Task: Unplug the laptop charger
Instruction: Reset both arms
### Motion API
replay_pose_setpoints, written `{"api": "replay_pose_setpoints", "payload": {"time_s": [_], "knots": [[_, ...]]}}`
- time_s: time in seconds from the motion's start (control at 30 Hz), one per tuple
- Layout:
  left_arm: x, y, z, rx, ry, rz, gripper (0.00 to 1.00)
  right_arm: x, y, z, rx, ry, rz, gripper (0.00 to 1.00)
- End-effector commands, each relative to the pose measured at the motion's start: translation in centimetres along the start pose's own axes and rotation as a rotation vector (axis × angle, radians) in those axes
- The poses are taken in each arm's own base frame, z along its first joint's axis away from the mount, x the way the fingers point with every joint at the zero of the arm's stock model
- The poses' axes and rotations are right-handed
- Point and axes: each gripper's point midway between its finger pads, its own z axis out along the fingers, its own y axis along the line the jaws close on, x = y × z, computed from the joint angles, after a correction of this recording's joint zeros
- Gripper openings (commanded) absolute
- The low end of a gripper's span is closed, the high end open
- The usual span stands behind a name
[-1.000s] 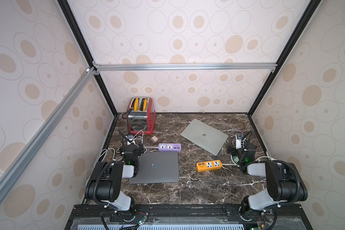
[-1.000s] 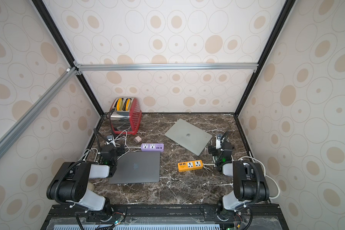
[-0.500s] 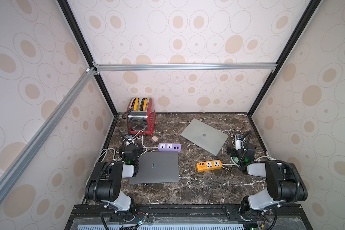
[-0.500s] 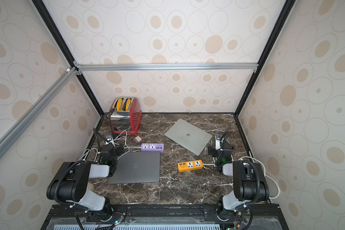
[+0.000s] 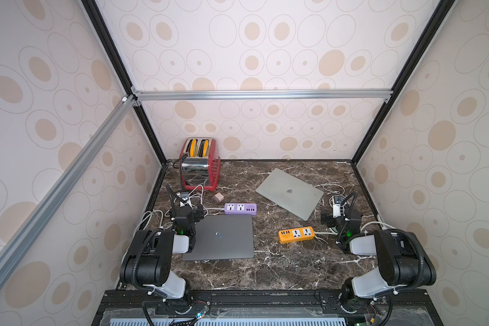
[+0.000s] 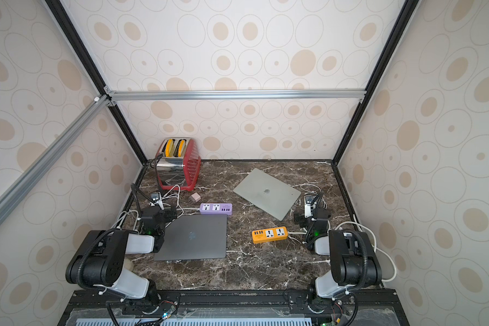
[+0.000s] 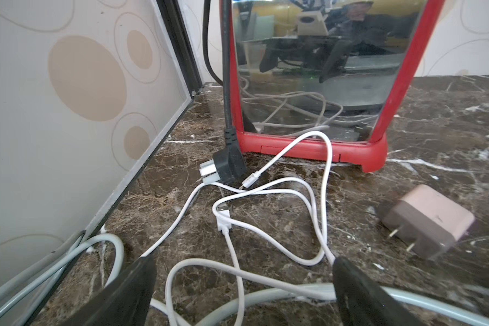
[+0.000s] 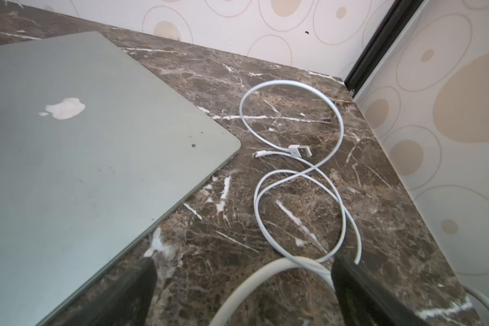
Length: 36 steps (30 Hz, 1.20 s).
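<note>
Charger: a small pale pink block with rounded corners and two bare metal prongs at one end. It lies on its side, with its prongs in no socket. I cannot make out a cable going into it.
Charger's place: on the table in both top views, between the toaster and the purple strip, touching neither.
Left gripper: released, jaws spread wide and holding nothing. It is low over the table beside the dark laptop's far left corner, and the charger sits ahead of it, to its right.
Right gripper: released, jaws wide apart with nothing between the fingers. It is low by the silver laptop's near right corner.
Dark laptop: closed, flat, just in front of the purple strip.
Silver laptop: closed, flat, turned at an angle, toward the back right.
Orange strip: in front of the silver laptop, to the right of the dark one, with its cord running toward the right arm.
Left cable: thin, white, looped loosely in front of the toaster, with both ends lying free.
Black plug: on the table at the toaster's corner, with its cord rising along the toaster.
Right cable: thin, white, coiled beside the silver laptop, with both ends free and neither in the laptop.
</note>
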Motion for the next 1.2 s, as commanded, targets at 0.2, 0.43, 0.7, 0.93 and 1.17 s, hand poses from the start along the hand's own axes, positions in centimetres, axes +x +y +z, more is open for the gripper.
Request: {"api": "replay_pose_setpoints", "payload": {"time_s": [0.2,0.43,0.7,0.93,1.17], "knots": [[-1.3,1.5,0.5,-0.09,-0.015,-0.032,0.99,-0.7,-2.6,1.0,0.166,0.06,0.021,1.0],[-1.3,1.5,0.5,-0.091,-0.014,-0.032,0.99,-1.0,-0.8,1.6,0.029,0.054,-0.003,1.0],[-1.3,1.5,0.5,-0.091,-0.015,-0.032,0.99,-1.1,-0.9,1.1,0.066,0.033,-0.026,1.0],[-1.4,2.1,0.3,-0.12,-0.023,-0.051,0.99,-0.5,-3.9,0.0,0.229,0.019,0.075,1.0],[-1.3,0.4,0.4,-0.021,-0.024,-0.006,0.99,-1.3,-0.2,0.7,0.023,-0.005,-0.034,1.0]]}}
